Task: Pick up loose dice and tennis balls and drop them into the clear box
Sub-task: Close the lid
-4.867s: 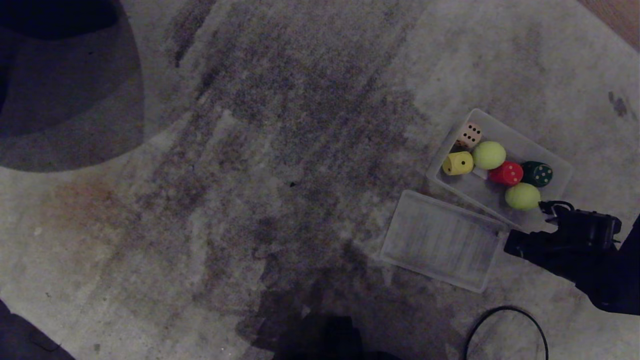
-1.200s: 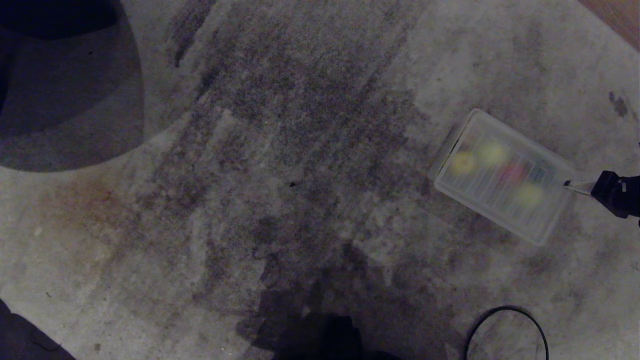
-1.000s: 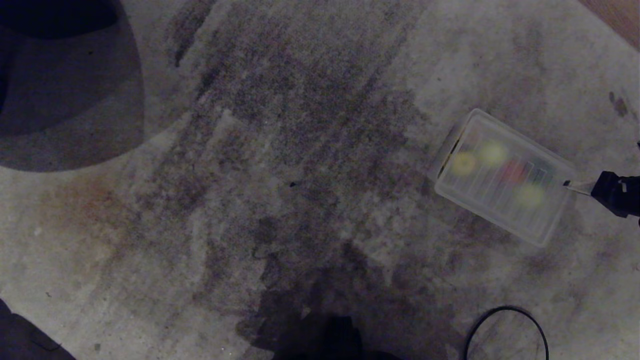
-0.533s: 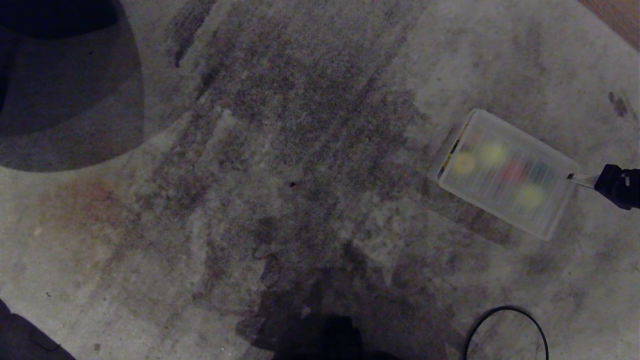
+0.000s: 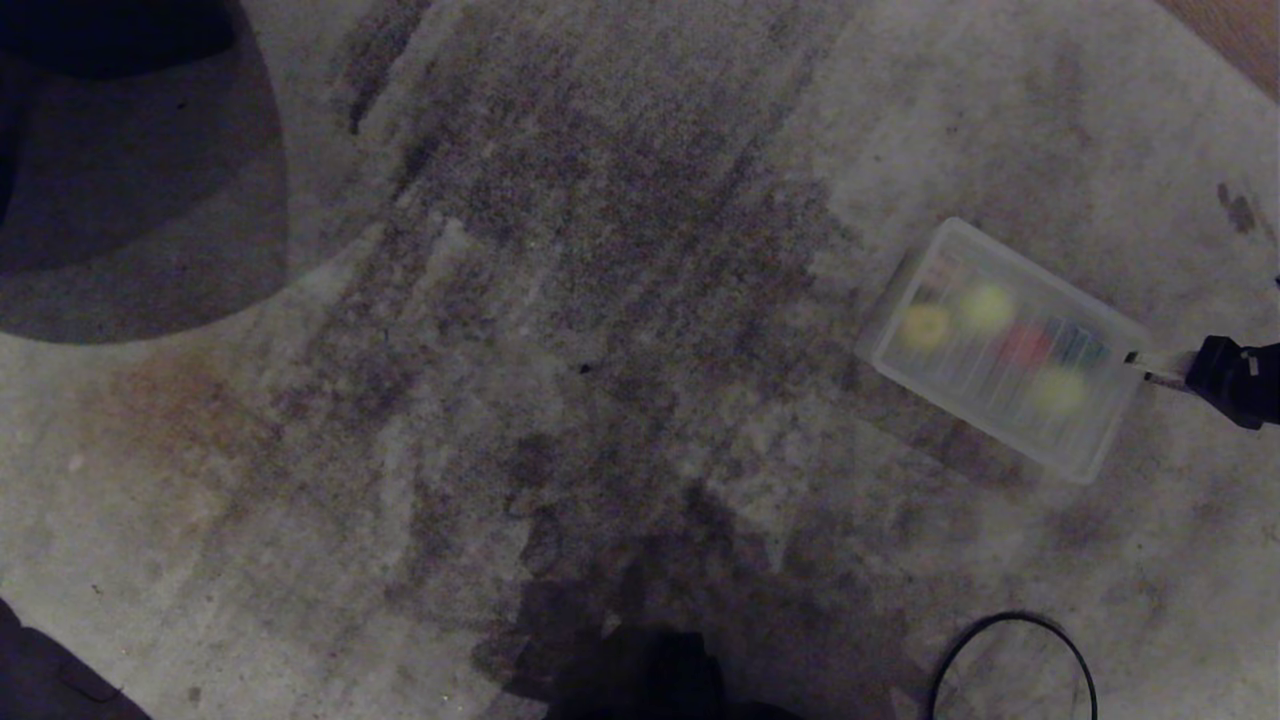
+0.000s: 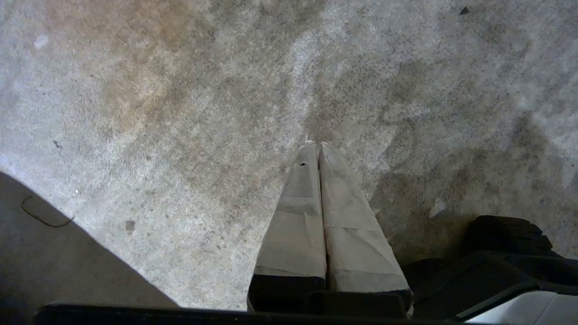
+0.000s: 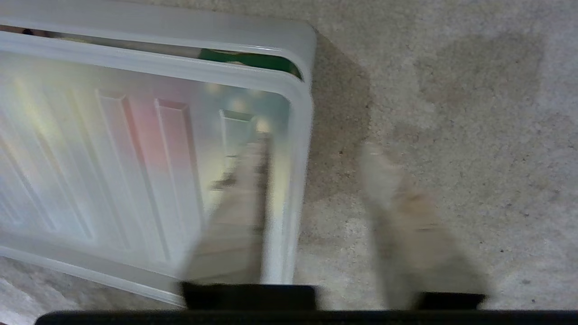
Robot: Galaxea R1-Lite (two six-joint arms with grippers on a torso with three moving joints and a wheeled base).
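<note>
The clear box (image 5: 868, 352) sits on the carpet at the right, with the flat ribbed lid (image 5: 1000, 350) lying over it. Through the lid show blurred colours: a yellow die (image 5: 925, 326), a red die (image 5: 1027, 345), a dark green die (image 5: 1078, 345) and two tennis balls (image 5: 985, 307) (image 5: 1058, 390). My right gripper (image 5: 1145, 366) is at the box's right end. It is open (image 7: 314, 152), one finger over the lid (image 7: 135, 158), the other outside its rim. The green die (image 7: 244, 58) peeks through a gap above the box rim (image 7: 180, 22). My left gripper (image 6: 318, 144) hangs shut over bare carpet.
A black cable loop (image 5: 1010, 650) lies on the carpet near the bottom right. A large dark rounded shape (image 5: 130, 170) fills the top left corner. Wooden floor (image 5: 1240, 30) shows past the carpet edge at the top right.
The lid, which lay on the carpet beside the open box, now covers the box. In the last second it settled lower, and my right fingers spread apart off its rim.
</note>
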